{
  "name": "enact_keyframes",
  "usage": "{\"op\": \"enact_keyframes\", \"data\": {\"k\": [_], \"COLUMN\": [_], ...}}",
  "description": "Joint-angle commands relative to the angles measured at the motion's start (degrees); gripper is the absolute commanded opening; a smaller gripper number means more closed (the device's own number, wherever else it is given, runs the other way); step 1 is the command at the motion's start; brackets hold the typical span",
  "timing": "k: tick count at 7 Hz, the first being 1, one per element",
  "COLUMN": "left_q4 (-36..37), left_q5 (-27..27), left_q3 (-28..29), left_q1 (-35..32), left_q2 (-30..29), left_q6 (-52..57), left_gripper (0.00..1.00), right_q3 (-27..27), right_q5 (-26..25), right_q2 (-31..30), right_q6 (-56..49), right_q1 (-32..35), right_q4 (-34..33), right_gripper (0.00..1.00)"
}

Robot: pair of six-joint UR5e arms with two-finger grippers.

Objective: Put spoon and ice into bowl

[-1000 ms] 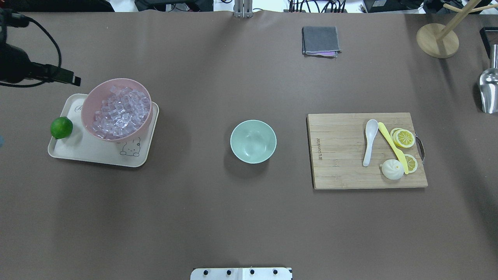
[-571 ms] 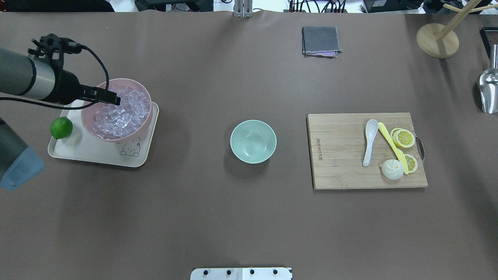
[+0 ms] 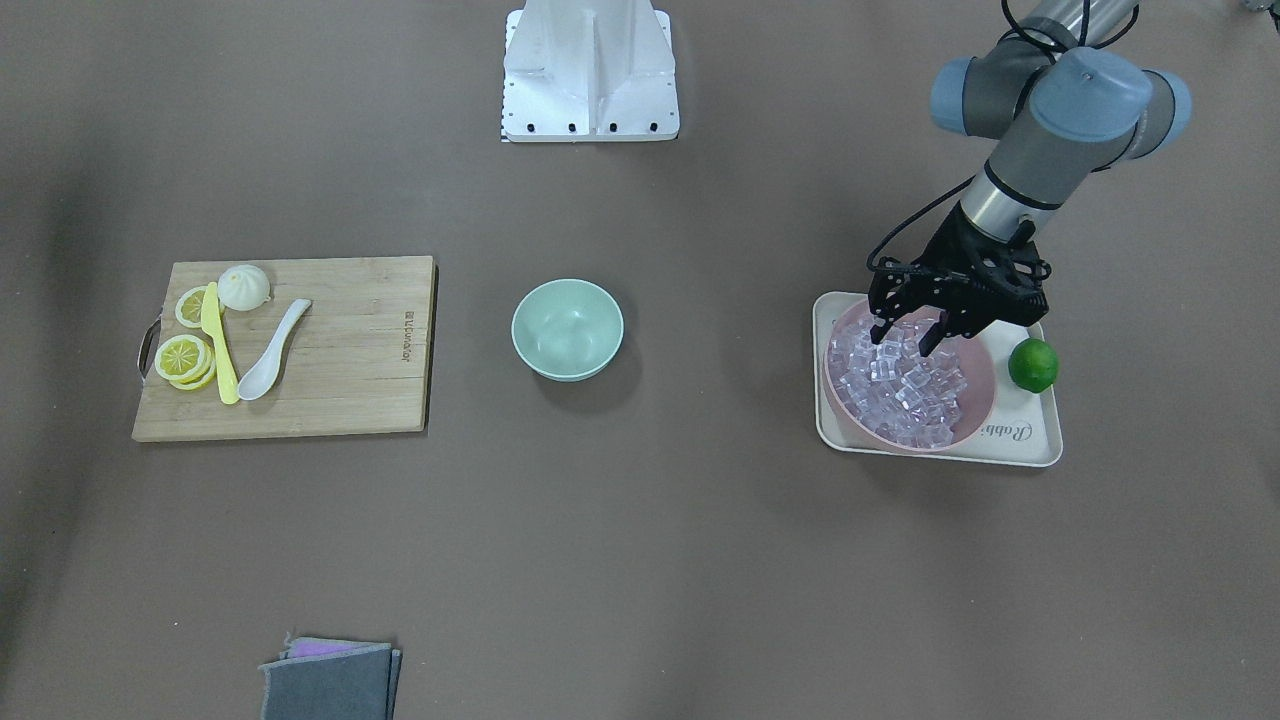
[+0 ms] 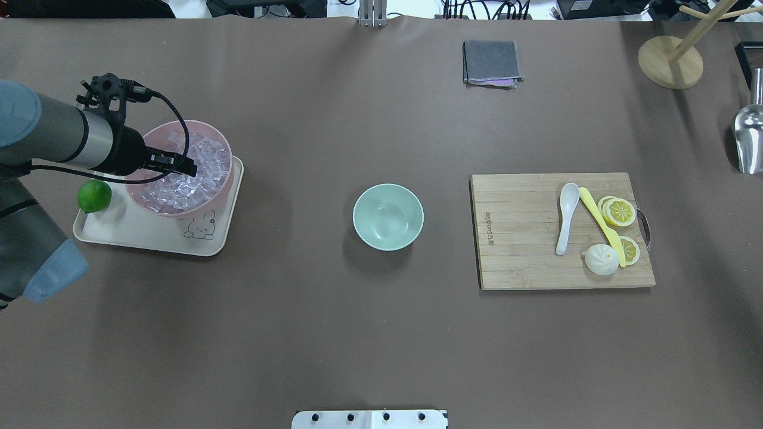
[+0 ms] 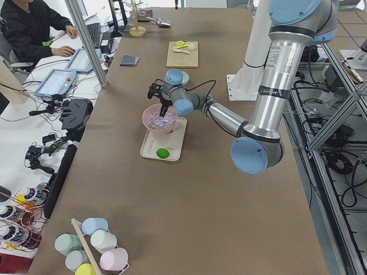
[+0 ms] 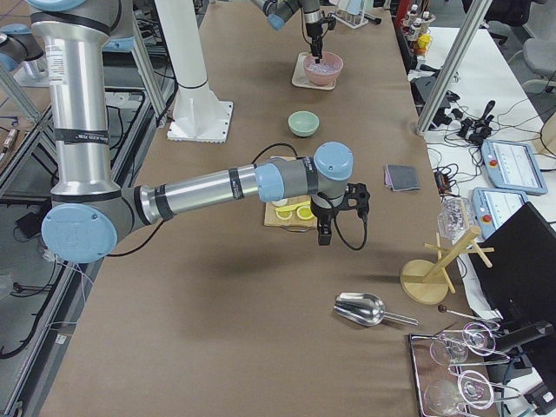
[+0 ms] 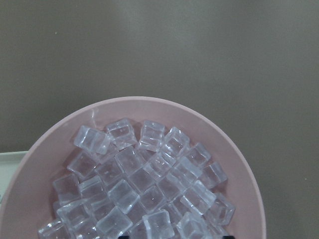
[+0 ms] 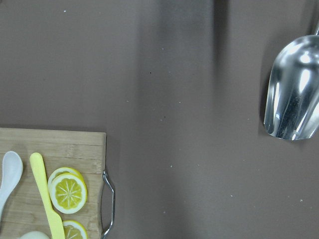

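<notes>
Spoon (image 3: 272, 352) is lying on the cutting board (image 3: 350, 370) on the right side, midway between front and back, just beside the yellow knife (image 3: 218, 345). The right gripper (image 6: 327, 228) hangs around the board's right end. It only shows in the side view, with its jaws spread.

The bowl (image 3: 567, 328) sits mid-table with nothing in it.

A bit farther back on the left is the ice (image 3: 905, 390), heaped in the pink bowl (image 3: 980, 360) on the tray (image 3: 1030, 435), with a lime (image 3: 1033, 365) alongside. The left gripper (image 3: 906, 340) points down over that heap, jaws spread, pinching nothing, tips still a little above the top cubes.

So I'd call this the ice-grab step. Next move is probably to settle around a single cube, close gently (they look slippery), lift, and carry it right to the bowl.
</notes>
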Motion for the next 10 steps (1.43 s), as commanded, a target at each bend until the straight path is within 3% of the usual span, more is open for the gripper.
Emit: {"op": "enact_keyframes", "data": {"k": [1, 9, 10], "left_q4": [0.0, 0.0, -0.1], "left_q5": [0.2, -0.3, -0.3], "left_q3": [2.2, 2.3, 2.2], "left_q1": [1.1, 0.7, 0.8], "left_q2": [-1.5, 0.2, 0.9], "left_q6": [0.1, 3.5, 3.6], "left_gripper": [0.59, 0.59, 0.46], "right_q3": [0.3, 1.4, 1.4], "right_q5": [0.0, 0.0, 0.0], "right_q2": [0.6, 0.6, 0.6], "right_q6": [1.6, 3.8, 3.8], "right_q1": [-0.8, -1.5, -1.5], "right_q4": [0.0, 0.0, 0.0], "right_gripper": [1.00, 1.00, 1.00]}}
